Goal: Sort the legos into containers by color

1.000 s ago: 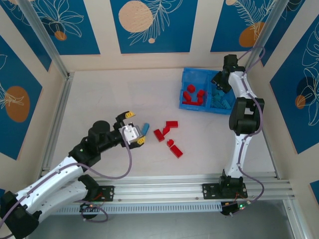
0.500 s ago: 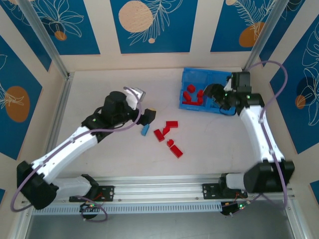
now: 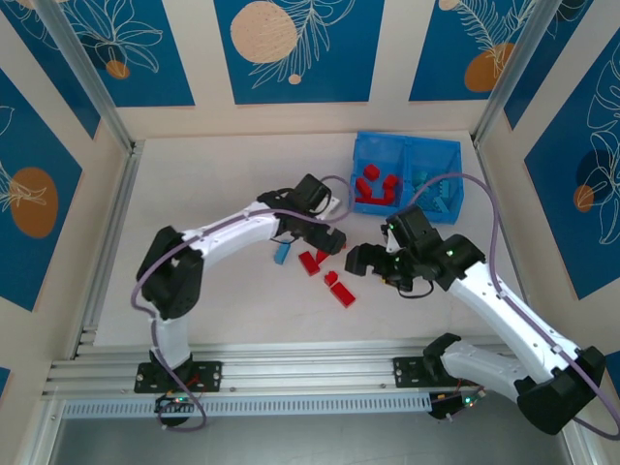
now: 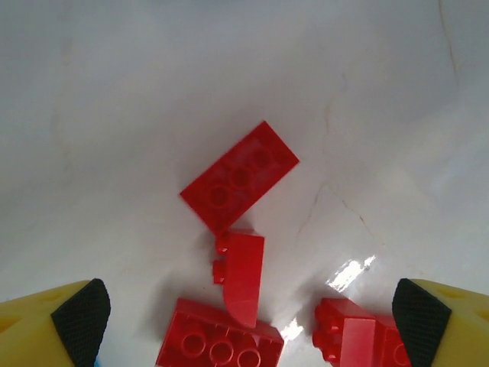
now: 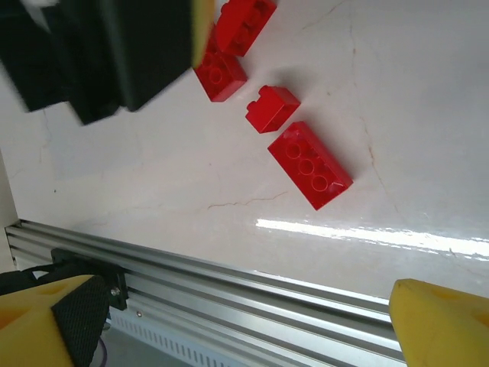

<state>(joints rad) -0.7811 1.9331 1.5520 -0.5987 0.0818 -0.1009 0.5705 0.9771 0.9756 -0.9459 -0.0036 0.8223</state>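
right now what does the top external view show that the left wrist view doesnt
Top external adds the blue bin, red bricks in its left compartment, light blue ones in its right, and the right gripper beside the loose red bricks. Left wrist adds stud detail and the left gripper, its black-padded fingertips spread wide. Both share those loose red bricks.

In my left wrist view, the bottom edge cuts off a wide red brick and a small red brick, and I see only the tips of the pads. In my right wrist view, the blurred left arm hides part of a half-covered red brick, and the top edge crops another red brick. From above, I cannot count the teal bricks in the bin.
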